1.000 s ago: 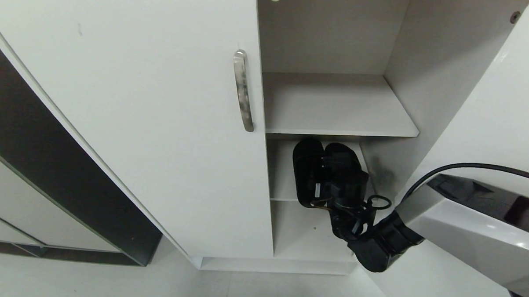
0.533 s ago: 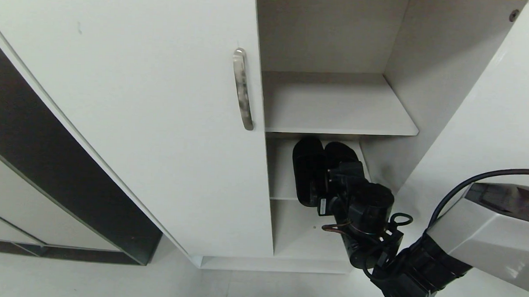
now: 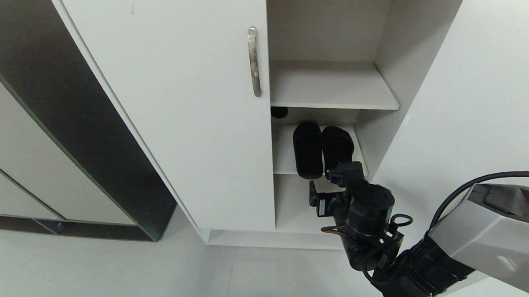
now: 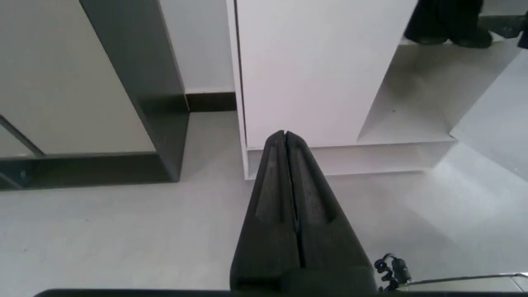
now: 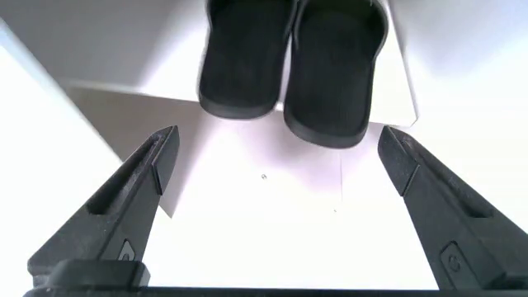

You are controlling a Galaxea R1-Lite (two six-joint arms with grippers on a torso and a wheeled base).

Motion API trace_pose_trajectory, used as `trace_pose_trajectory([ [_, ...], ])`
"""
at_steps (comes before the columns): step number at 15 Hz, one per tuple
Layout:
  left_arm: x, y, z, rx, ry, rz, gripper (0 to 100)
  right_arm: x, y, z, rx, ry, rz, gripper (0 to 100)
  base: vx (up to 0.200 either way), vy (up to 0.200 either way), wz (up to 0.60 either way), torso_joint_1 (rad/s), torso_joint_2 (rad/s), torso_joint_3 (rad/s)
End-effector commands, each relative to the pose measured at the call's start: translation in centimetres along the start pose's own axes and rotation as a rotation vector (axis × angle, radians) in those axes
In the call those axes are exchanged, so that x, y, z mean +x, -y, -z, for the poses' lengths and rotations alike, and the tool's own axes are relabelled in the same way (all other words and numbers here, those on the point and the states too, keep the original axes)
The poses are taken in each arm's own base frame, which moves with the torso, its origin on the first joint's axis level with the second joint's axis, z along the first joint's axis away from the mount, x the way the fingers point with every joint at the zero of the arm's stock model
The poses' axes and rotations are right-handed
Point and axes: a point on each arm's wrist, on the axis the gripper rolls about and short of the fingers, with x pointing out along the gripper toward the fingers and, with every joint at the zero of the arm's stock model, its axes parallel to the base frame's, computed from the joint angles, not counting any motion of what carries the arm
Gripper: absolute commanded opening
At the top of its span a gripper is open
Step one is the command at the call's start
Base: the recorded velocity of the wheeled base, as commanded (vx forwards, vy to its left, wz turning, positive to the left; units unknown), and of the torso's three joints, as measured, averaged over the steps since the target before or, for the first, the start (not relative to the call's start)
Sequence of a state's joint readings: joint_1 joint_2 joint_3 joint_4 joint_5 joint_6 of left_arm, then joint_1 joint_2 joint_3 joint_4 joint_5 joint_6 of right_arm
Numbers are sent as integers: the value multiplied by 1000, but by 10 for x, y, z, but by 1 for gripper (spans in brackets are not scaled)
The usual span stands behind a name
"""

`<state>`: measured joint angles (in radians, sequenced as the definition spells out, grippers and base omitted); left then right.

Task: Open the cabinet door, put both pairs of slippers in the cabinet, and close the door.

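White cabinet [image 3: 330, 36] with its right door [image 3: 469, 85] swung open. A pair of black slippers [image 3: 308, 150] lies side by side on the middle shelf [image 3: 283, 153], reaching its front edge. The right claw [image 3: 327, 181], fingers apart and empty, hovers just outside that edge. The left claw [image 4: 285, 144], fingers pressed together, hangs above the floor [image 4: 124, 231]

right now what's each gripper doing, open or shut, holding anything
Left gripper: shut, holding nothing.
Right gripper: open, empty, just in front of the black slippers.
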<state>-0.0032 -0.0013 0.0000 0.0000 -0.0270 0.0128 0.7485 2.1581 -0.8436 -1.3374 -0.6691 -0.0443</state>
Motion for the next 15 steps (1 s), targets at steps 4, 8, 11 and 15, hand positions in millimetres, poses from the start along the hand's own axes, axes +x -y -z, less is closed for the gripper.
trace_pose_trajectory([
  [4,0,0,0,1,-1,-1,0,-1,0,0,6,8,-2,100,0,0,0,0,0,0],
  [8,0,0,0,3,-1,0,0,-2,0,0,10,14,-1,100,0,0,0,0,0,0],
  [11,0,0,0,2,-3,5,0,-2,0,0,11,16,-1,100,0,0,0,0,0,0],
  [15,0,0,0,4,-3,11,0,-2,-2,-2,15,21,-7,100,0,0,0,2,0,67],
])
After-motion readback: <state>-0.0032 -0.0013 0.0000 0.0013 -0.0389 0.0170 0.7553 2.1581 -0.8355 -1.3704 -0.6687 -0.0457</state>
